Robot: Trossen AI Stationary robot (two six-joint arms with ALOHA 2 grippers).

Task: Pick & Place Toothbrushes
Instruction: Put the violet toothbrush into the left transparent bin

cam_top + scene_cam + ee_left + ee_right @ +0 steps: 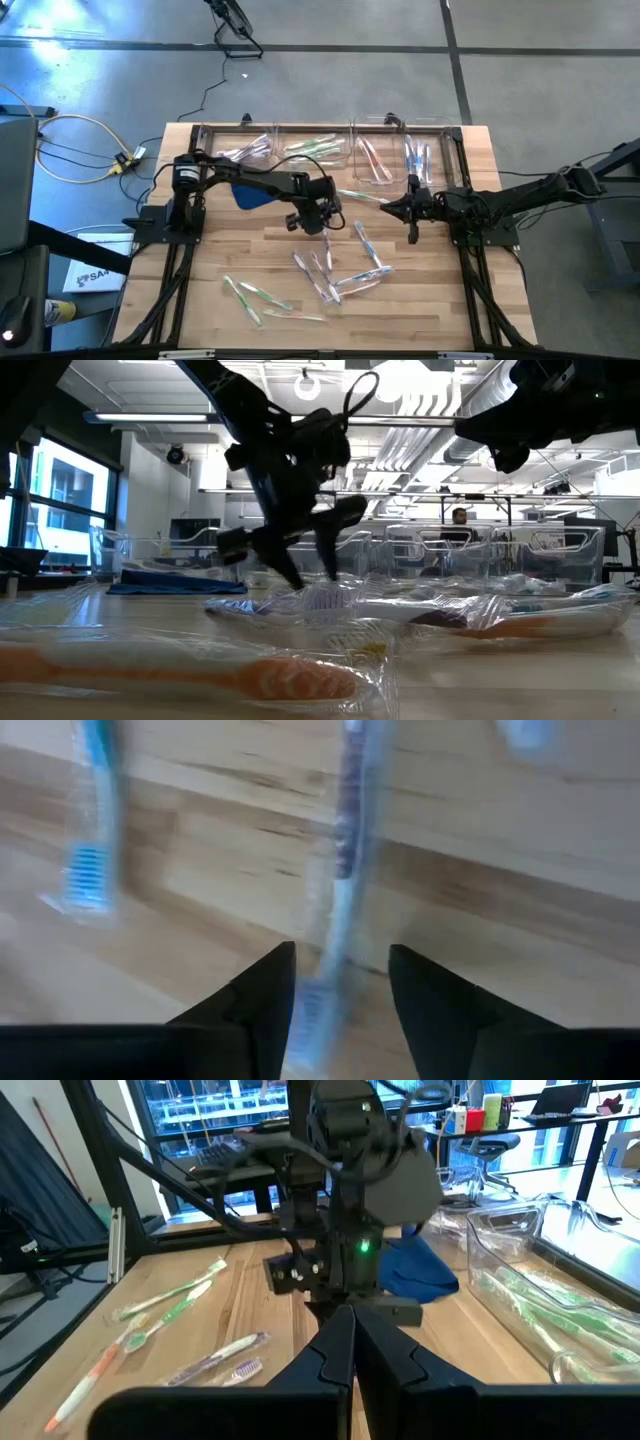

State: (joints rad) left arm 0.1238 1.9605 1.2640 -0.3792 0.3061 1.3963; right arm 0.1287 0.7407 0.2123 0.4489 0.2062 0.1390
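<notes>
The left gripper (340,995) stood open astride a purple-handled, clear-wrapped toothbrush (345,840); slick wrapping risked slipping aside on closing. The right gripper (352,1342) waited shut.

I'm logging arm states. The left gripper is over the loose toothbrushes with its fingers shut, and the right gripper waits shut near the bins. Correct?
Not quite: the left gripper has its fingers open, straddling a wrapped toothbrush, as the left wrist view shows. The right gripper is shut near the bins, as stated.

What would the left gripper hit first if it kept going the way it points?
Likely the wrapped toothbrush lying between the left gripper's open fingers, then the table; depth is unclear.
</notes>
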